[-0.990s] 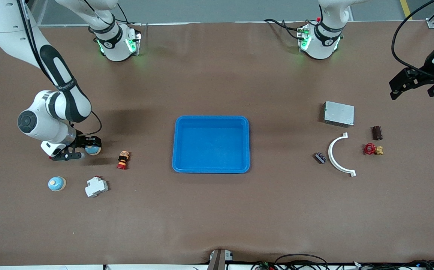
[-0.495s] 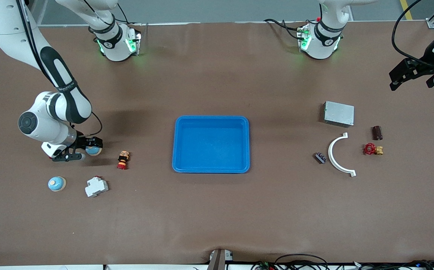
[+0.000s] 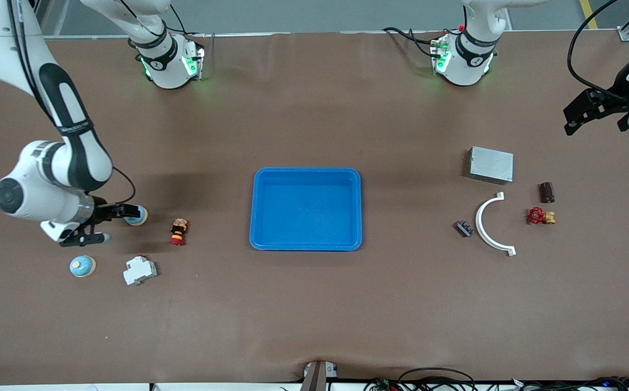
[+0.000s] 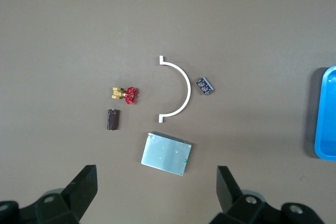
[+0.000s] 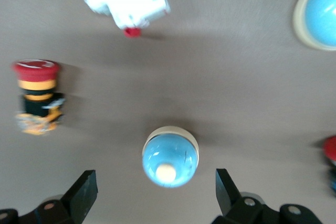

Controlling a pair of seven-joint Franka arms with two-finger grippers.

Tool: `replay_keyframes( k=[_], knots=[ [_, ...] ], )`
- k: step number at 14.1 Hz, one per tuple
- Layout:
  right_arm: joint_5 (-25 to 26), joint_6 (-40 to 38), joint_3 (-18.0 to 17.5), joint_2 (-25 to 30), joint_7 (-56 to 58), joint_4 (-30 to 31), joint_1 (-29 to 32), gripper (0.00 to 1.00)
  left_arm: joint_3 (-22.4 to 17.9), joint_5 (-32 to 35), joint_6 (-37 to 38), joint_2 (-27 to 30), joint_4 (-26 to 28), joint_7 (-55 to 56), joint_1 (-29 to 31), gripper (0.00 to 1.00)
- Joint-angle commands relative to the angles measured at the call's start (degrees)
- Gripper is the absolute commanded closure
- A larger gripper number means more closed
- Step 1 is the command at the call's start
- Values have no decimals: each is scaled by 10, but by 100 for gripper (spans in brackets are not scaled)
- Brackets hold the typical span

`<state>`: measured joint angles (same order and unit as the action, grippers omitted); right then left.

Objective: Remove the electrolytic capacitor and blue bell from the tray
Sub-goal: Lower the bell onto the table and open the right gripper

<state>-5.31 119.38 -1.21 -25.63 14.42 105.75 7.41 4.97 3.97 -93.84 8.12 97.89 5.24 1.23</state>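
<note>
Bell: on the table near the right arm's end, just below the right gripper.
Capacitor: beside the red valve.
Right gripper: spread wide, holding nothing.
Left gripper: wide apart, waiting.

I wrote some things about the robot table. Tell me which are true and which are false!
1. The blue tray has nothing in it. True.
2. The right gripper is squeezing a blue bell. False: its jaws are open, and the bell sits on the table between them.
3. There are two blue bells on the table. True: the second bell lies nearer the front camera, beside the white breaker.
4. The left gripper holds the dark capacitor. False: it is open and empty, up over the left arm's end of the table.
5. The red valve is inside the tray. False: it lies on the table beside the capacitor.
</note>
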Motion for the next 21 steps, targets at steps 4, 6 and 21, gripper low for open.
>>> replay_keyframes(
  k=[4,6,21],
  knots=[
    [40,-158,3,14,-11,-159,-3,0,-4,-10,23,-3,-17,-1,-1,0],
    [40,-159,3,30,-59,-172,-3,0,-4,-10,23,-4,-16,1,-2,0],
    [93,-340,-2,147,-81,-263,-14,0,7,-12,57,-14,-18,-9,-5,0]
  ],
)
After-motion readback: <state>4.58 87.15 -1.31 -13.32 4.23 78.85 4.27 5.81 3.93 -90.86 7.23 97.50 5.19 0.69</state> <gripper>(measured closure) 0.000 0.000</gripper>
